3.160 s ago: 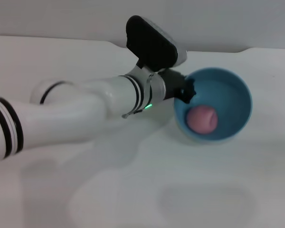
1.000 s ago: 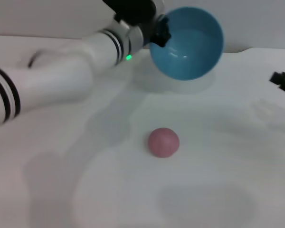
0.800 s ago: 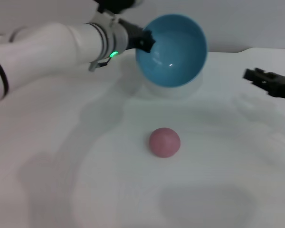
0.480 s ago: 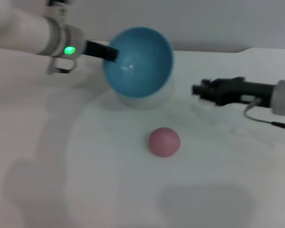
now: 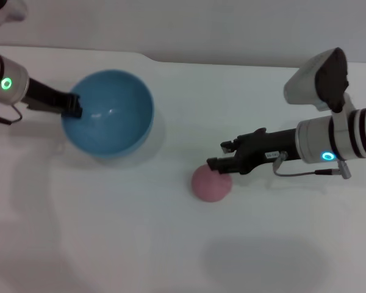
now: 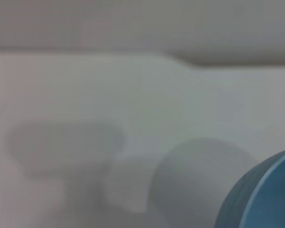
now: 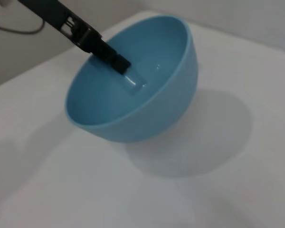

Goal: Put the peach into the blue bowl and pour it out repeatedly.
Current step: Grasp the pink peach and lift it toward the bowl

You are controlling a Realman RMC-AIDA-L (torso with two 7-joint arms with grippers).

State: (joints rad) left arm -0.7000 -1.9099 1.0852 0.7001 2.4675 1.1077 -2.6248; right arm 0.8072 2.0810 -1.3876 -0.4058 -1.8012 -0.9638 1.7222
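Note:
The pink peach (image 5: 210,185) lies on the white table, right of centre. The blue bowl (image 5: 110,113) is at the left and empty. My left gripper (image 5: 73,108) is shut on its near-left rim. The right wrist view shows the bowl (image 7: 137,95) tilted a little above the table, with the left gripper (image 7: 123,66) clamped over its rim. A part of the bowl's outer wall (image 6: 263,199) shows in the left wrist view. My right gripper (image 5: 217,156) is open, reaching in from the right, its tips just above and behind the peach.
The white table (image 5: 171,244) has a raised back edge (image 5: 171,61) against the grey wall. The right arm's forearm (image 5: 341,140) lies over the right side of the table. Nothing else stands on the table.
The peach, in the bowl at first, now lies on the table. The left arm has swung the bowl left and down. The right arm has come in from the right up to the peach.

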